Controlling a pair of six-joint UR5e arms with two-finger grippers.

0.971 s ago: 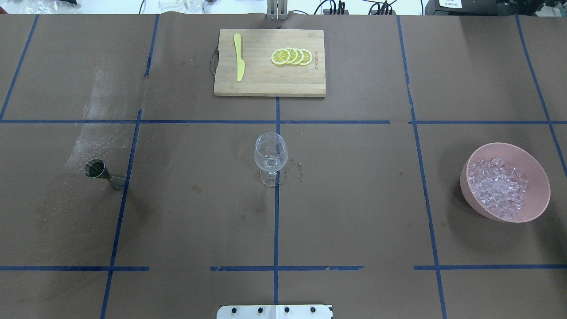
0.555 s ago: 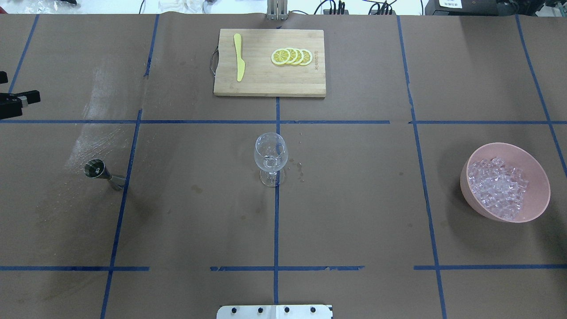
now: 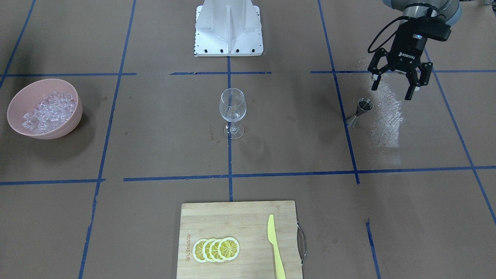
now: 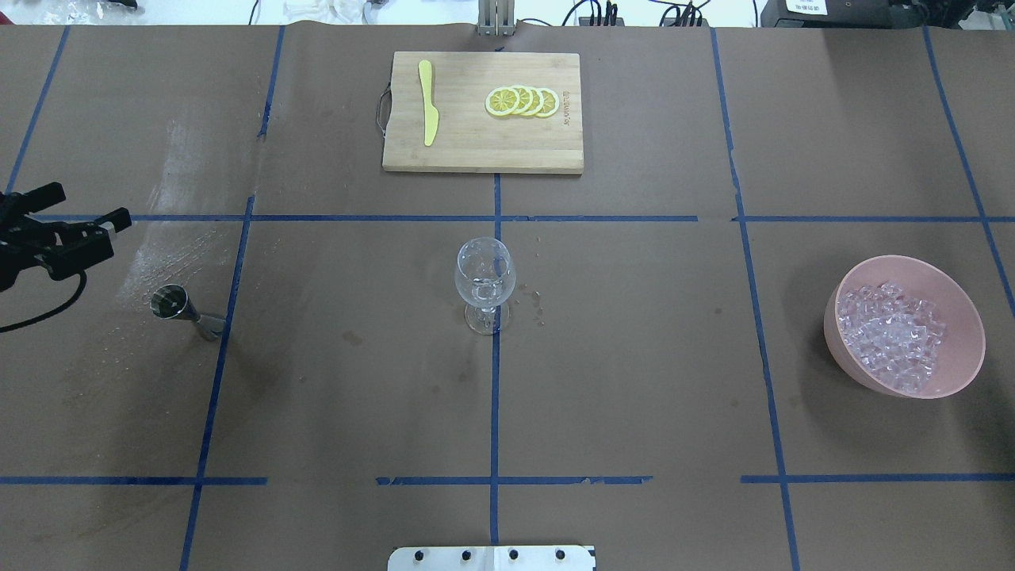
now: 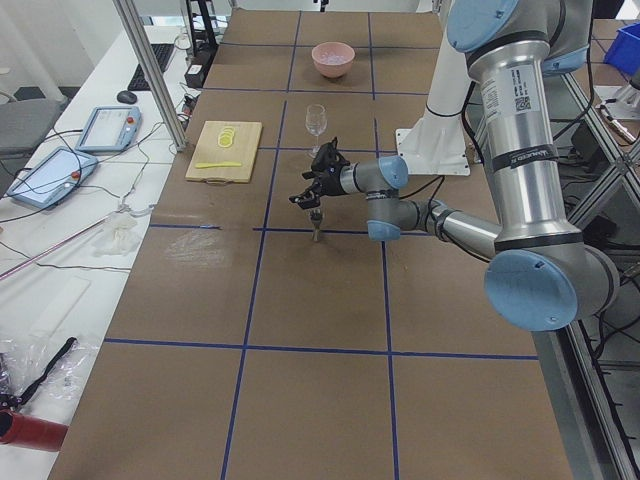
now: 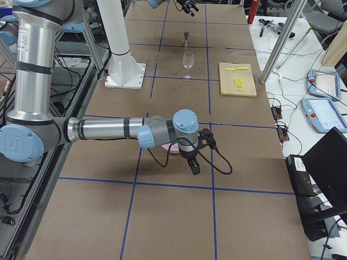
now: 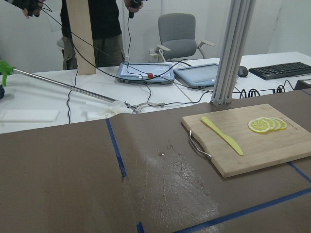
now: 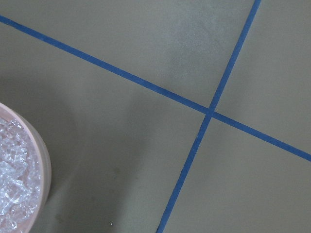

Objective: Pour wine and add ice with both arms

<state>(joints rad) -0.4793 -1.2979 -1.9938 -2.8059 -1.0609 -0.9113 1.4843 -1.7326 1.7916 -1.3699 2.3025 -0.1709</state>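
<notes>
The empty wine glass (image 4: 484, 274) stands upright at the table's middle, also in the front view (image 3: 232, 106). A small steel jigger (image 4: 178, 308) stands at the left. My left gripper (image 4: 93, 203) is open and empty, hovering just behind and left of the jigger (image 3: 362, 110); its jaws stand wide apart in the front view (image 3: 391, 92). The ice (image 4: 892, 333) is heaped in a pink bowl (image 4: 963, 309) at the right. My right gripper (image 6: 195, 167) shows only in the right side view, beside the bowl; it is open. The right wrist view shows the ice (image 8: 12, 184).
A wooden cutting board (image 4: 476, 151) lies at the far middle with a yellow knife (image 4: 428, 103) and several lemon slices (image 4: 523, 101). The white pedestal (image 3: 228, 27) stands at the robot's edge. A wet, smeared patch (image 3: 387, 116) lies by the jigger.
My left gripper has come into the overhead view from the left edge and moved right and nearer, towards the jigger. The glass, jigger and bowl have not moved.
</notes>
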